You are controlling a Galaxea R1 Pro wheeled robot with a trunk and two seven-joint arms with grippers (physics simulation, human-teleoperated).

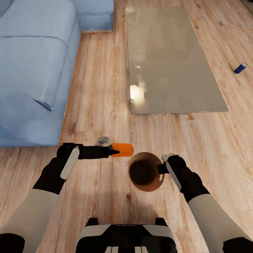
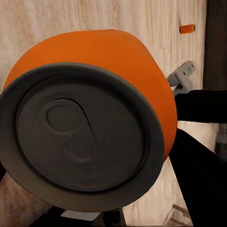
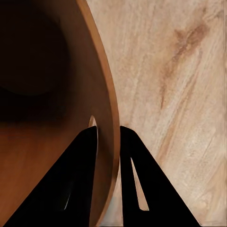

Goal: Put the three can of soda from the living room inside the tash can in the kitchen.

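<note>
stretching across the whole scene is a light wood plank floor (image 1: 102,95), pale with darker grain streaks and knots. taking the glass-topped low table (image 1: 168,59) as the landmark: it lies flat and greyish, with a bright glare spot near its corner closest to the robot. a blue sofa (image 1: 31,66) stands well apart from the table's long side, on the robot's left, with a strip of bare planks between them. on the table's other side, near its far long edge, a dark blue can (image 1: 240,68) lies on its side on the floor.

nearer the robot than the table's short edge, the left gripper (image 1: 113,152) is clamped on the orange can (image 1: 122,149), held lying sideways above the floor. in the left wrist view the orange can (image 2: 94,123) shows its dark grey end and pull-tab; no brand or writing can be read on it. a second small orange can (image 2: 187,29) lies on the floor farther off in that view.

just beside the held can, also on the robot's side of the table, the tash can (image 1: 146,171) is tilted with its copper-brown inside facing up toward the head camera. the right gripper (image 1: 162,168) pinches its rim: in the right wrist view one black finger (image 3: 71,184) sits inside the wall of the tash can (image 3: 52,142) and the other outside, closed on it.

there is a small grey object by the left gripper; i cannot tell what it is.
</note>
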